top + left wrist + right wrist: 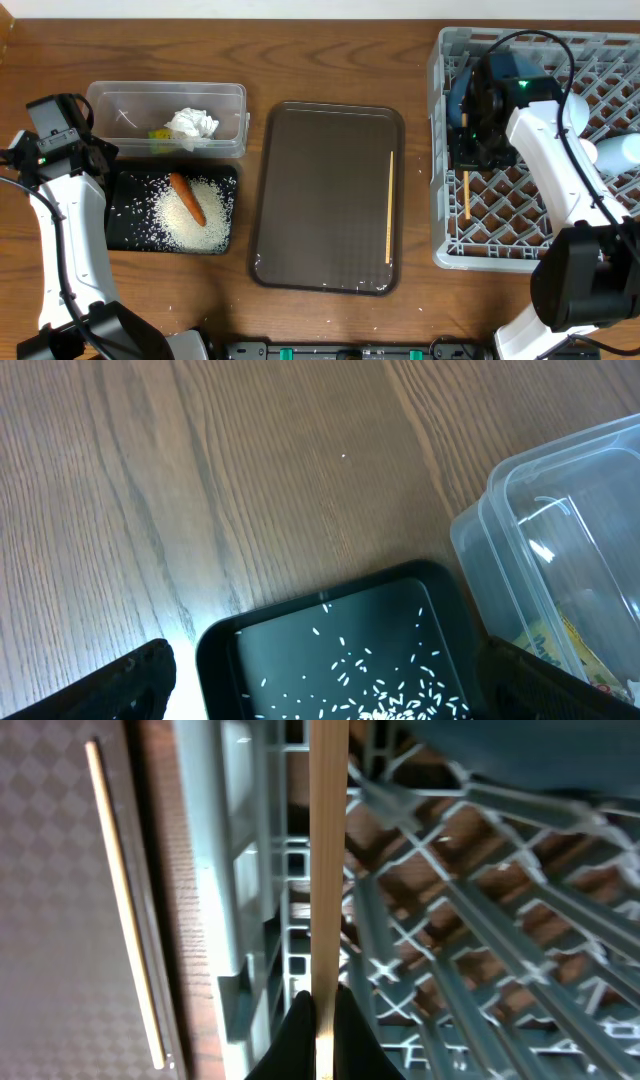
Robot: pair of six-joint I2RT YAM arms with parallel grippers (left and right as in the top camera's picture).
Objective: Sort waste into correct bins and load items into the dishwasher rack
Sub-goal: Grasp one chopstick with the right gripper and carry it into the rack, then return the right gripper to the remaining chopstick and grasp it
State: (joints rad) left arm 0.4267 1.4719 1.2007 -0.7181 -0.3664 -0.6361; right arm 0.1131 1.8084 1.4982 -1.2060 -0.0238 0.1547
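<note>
The right tool point(318, 1020) pinches one thin wooden chopstick point(327, 850) near its middle over the dishwasher rack point(250, 890); light, stiff and smooth, it could pivot or slip, while the left tool point(330, 690) hangs wide open.

White links point(72, 235), black joints point(575, 285), black cables point(553, 42), green lights point(521, 84).

Matt wood-grain table point(200, 480); glossy clear plastic tub point(520, 510); glossy shallow black tray point(300, 622); grey plastic lattice rack point(500, 225); smooth thin wooden chopstick point(328, 870).
</note>
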